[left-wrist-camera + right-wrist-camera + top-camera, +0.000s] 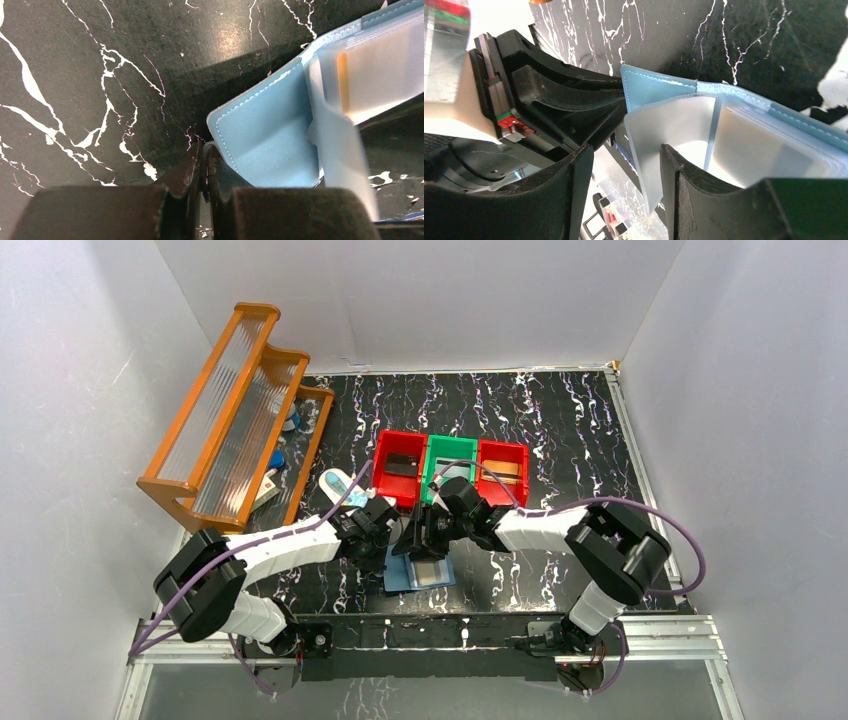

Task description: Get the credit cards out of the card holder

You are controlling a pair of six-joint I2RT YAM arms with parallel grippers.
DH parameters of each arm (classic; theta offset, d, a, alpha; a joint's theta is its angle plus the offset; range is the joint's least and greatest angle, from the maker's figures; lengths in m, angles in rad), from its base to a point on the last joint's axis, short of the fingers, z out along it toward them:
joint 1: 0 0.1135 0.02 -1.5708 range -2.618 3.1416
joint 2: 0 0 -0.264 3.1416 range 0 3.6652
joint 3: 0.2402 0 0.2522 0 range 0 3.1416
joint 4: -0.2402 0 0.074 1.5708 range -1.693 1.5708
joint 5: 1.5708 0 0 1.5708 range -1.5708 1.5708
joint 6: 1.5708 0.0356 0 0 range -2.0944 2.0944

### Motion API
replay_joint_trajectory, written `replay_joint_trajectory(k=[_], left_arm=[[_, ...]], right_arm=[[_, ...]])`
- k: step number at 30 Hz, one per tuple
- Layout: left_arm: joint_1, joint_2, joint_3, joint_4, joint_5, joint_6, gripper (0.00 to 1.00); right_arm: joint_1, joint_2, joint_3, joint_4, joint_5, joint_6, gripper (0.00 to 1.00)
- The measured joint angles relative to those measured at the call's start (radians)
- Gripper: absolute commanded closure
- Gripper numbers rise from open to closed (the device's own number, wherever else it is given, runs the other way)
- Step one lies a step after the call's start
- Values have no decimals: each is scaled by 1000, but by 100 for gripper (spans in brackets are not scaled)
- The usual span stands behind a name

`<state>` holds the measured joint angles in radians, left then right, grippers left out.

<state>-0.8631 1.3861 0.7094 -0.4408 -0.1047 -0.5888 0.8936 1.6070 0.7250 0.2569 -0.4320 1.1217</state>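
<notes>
While the left gripper is clamping shut on a corner of the blue card holder, the holder is resting open on the worktop near its front edge, between both arms. The right gripper is standing with its jaws apart, straddling a translucent pocket leaf; an orange card is showing its edge inside another pocket.

Robot lab booth, white walls, marbled table

Top external: high, behind the arm bases, facing down over the whole table. Left wrist, right wrist: very close, low, from opposing sides. Shared by all three: the card holder.
</notes>
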Motion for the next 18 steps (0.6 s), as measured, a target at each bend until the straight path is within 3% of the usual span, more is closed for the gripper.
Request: replay_joint_trajectory(k=[12,15,18], left_arm=[[101,-47,-57,57,123,-66,99],[118,-51,-62,60,139,-75,96],[133,-58,-63,59,143,-84,82]], right_arm=[[5,113,-60,169,-65,111,38],[6,116,-56,156,-63,109,44],[13,116,-20,67,-33,87,60]])
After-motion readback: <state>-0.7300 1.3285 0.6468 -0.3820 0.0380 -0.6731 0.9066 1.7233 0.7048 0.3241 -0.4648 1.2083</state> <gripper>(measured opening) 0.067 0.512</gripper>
